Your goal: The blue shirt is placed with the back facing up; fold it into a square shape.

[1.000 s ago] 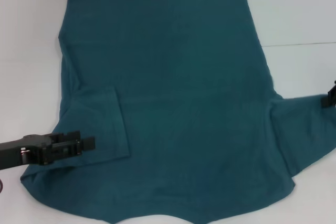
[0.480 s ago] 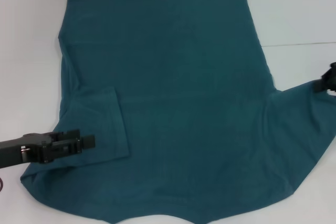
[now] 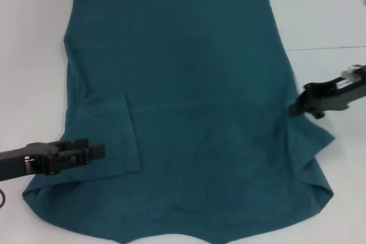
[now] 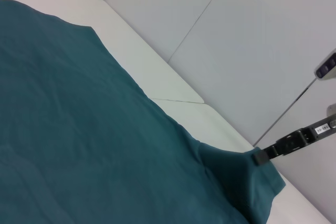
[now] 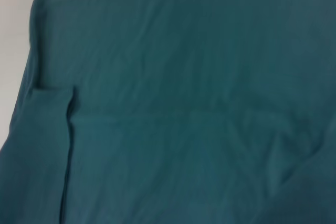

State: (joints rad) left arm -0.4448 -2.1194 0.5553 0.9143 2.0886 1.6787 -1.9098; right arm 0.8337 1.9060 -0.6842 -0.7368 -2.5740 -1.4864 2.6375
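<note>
Jaws of the right gripper (image 3: 295, 110) pinched narrow on a fold of the blue shirt (image 3: 189, 101), at the cloth's right edge about midway between the far and near edges of the bench (image 3: 34, 38). Seen from the left wrist, same gripper (image 4: 258, 157) at the top of a small raised peak of cloth, lifted off the bench. Right arm reaching in level from the right edge, dark and slender, white label on its side.

Left gripper (image 3: 98, 152) low over the near-left part of the shirt, tip pointing right, just beside the folded-in left sleeve (image 3: 108, 135); jaws open. Left arm stretched in flat from the left edge.

One shirt, plain side up, spread flat across the middle of the bench, straight hem toward the far edge. Left sleeve doubled over onto the body; right sleeve area bunched and creased below the right gripper.

Bare white bench in a strip along the left edge, a band beyond the far hem, and a broader stretch at the right. Near edge of the shirt running down to the bottom of the head view, so little room there.

Two grippers, one shirt.
</note>
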